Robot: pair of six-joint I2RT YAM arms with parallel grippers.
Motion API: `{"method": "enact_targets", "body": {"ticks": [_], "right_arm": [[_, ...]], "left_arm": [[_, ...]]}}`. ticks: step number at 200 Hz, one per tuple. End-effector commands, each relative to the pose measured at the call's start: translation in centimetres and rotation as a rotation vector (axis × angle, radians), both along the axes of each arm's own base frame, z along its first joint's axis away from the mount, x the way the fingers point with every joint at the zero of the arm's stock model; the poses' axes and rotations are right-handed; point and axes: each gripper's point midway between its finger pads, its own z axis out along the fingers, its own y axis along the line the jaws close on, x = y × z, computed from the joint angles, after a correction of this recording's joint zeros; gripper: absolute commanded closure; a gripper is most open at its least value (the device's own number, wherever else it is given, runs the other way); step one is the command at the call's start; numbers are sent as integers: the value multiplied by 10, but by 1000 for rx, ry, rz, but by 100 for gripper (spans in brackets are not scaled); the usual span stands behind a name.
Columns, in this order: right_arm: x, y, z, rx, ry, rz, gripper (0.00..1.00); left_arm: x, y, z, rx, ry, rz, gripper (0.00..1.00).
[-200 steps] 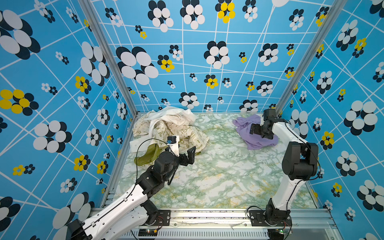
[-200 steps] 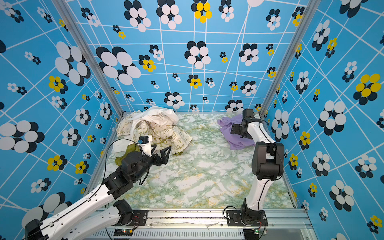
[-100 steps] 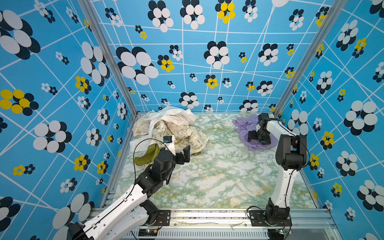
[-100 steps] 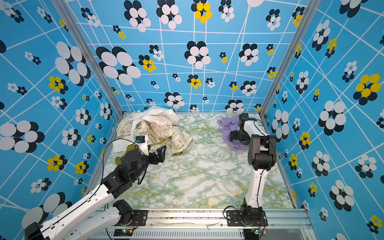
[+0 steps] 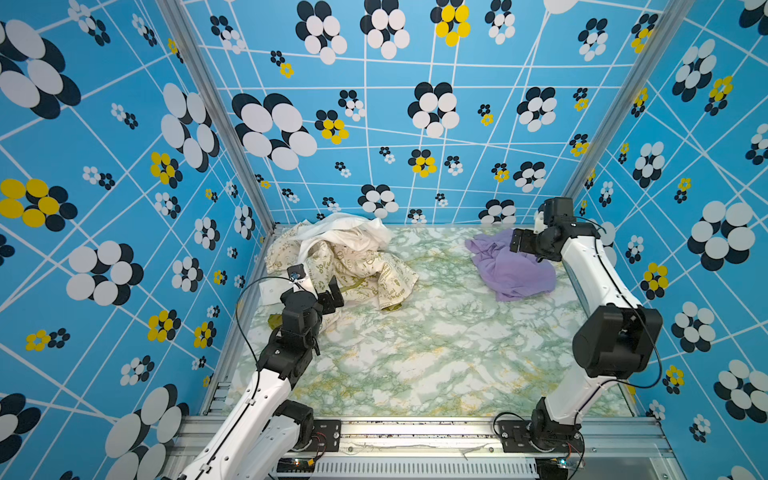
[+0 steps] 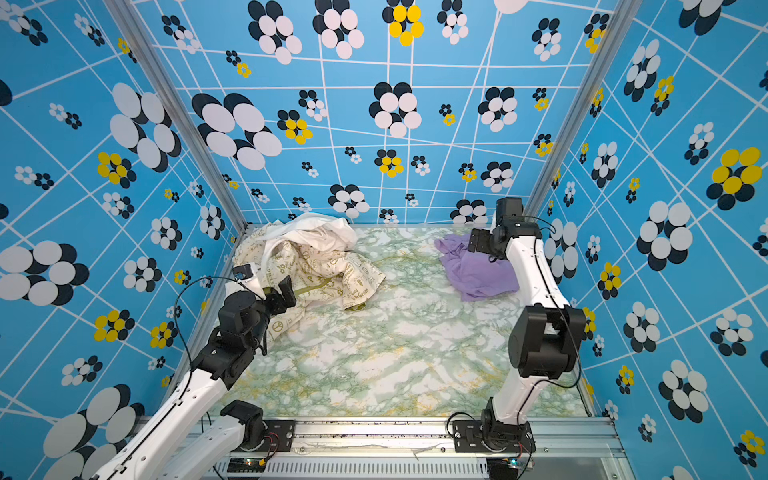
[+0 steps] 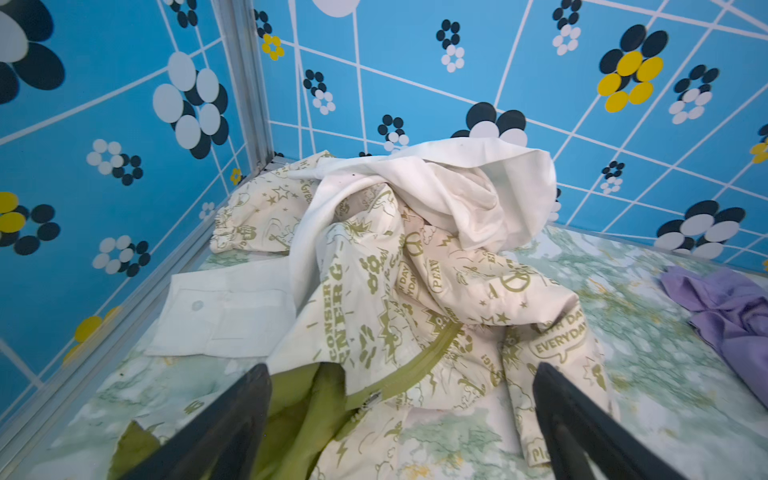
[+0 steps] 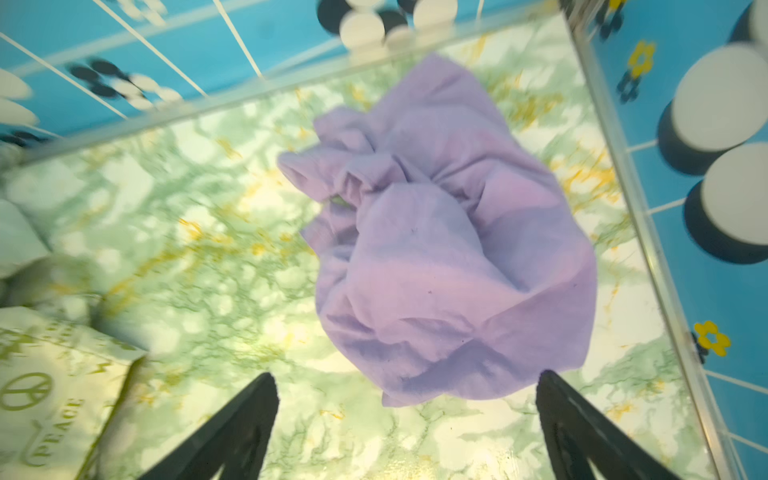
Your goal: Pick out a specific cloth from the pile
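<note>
The lavender cloth [image 5: 515, 270] [image 6: 482, 272] lies crumpled by itself on the marble tabletop at the back right, apart from the pile. My right gripper [image 5: 519, 244] [image 8: 405, 378] hangs open well above the cloth, holding nothing. The pile [image 5: 345, 257] [image 6: 316, 257] sits in the back left corner: white cloth on top, cream cloth with green print under it, and an olive-green piece [image 7: 299, 415] at the near edge. My left gripper [image 5: 332, 297] [image 7: 401, 374] stands open at the pile's [image 7: 415, 257] near edge, empty.
Blue flowered walls close in the left, back and right sides. An aluminium rail [image 5: 415, 428] carrying both arm bases runs along the front. The marble tabletop [image 5: 415, 353] stretches between pile and cloth. The right arm's elbow [image 5: 615, 340] stands over the right edge.
The left gripper has moved left and back, closer to the pile. The right gripper dipped over the lavender cloth, then rose again, and its elbow swung outward. Both stay open.
</note>
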Motion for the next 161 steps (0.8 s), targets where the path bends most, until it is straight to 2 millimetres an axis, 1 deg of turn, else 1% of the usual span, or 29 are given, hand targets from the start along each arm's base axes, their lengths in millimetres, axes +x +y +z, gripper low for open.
{"method": "enact_targets", "body": {"ticks": [1, 14, 21, 25, 39, 50, 69, 101, 112, 133, 161], "right_arm": [[-7, 3, 12, 8, -119, -5, 1], [-14, 1, 21, -7, -216, -13, 1], [-20, 0, 20, -16, -253, -21, 1], [-21, -1, 23, -20, -286, -24, 1], [-33, -5, 20, -43, -353, -44, 1], [-42, -8, 13, -62, -388, -59, 1], [-54, -12, -7, -100, -410, -64, 1], [-66, -17, -53, -144, -385, -75, 1], [-67, -16, -68, -155, -378, -59, 1], [-69, -14, -91, -160, -382, -43, 1], [-68, -9, -109, -146, -378, -17, 1]], "left_arm": [[11, 22, -5, 56, -50, 64, 1], [17, 33, -14, 49, -46, 102, 1], [20, 38, -21, 48, -35, 116, 1], [22, 40, -23, 49, -33, 121, 1], [29, 44, -32, 53, -28, 128, 1], [32, 46, -37, 51, -32, 137, 1], [38, 47, -51, 47, -30, 139, 1], [46, 50, -73, 54, -16, 160, 1], [47, 51, -74, 67, -22, 163, 1], [50, 53, -73, 95, -27, 167, 1], [53, 50, -71, 133, -37, 140, 1]]}}
